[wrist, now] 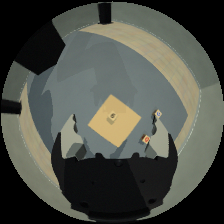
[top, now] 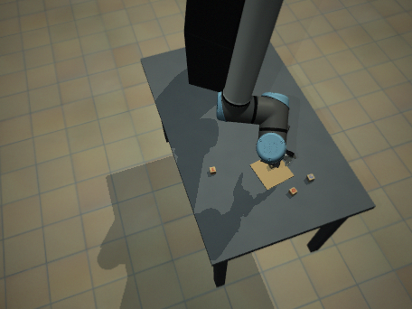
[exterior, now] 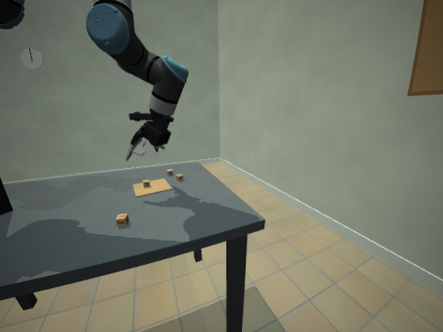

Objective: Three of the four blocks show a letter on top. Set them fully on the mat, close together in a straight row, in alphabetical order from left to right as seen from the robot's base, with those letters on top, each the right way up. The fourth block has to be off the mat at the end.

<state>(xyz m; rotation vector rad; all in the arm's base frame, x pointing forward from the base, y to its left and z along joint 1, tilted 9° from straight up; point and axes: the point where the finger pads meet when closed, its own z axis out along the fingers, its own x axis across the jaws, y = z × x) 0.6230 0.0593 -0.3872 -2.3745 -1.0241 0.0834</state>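
The tan mat point(top: 266, 181) point(exterior: 157, 188) point(wrist: 117, 137) bears one block point(exterior: 146, 183) point(wrist: 112, 116) with a dark mark on top; the arm mostly hides it in the top view. A block with a red mark point(top: 293, 191) point(exterior: 180, 178) point(wrist: 146, 139) and a block with a bluish mark point(top: 310, 177) point(exterior: 169, 172) point(wrist: 158, 114) lie off the mat on the table. Another red-marked block point(top: 212, 170) point(exterior: 121, 219) lies alone on the opposite side of the mat and does not show in the wrist view. The marks are too small to read surely. My gripper point(exterior: 142, 154) point(wrist: 114, 119) is open and empty, high above the mat.
The dark grey table point(top: 235, 149) point(exterior: 87, 243) carries everything. The black robot base point(top: 210, 50) stands at its back in the top view. The two blocks beside the mat are near each other, between the mat and the table's far edge in the exterior view.
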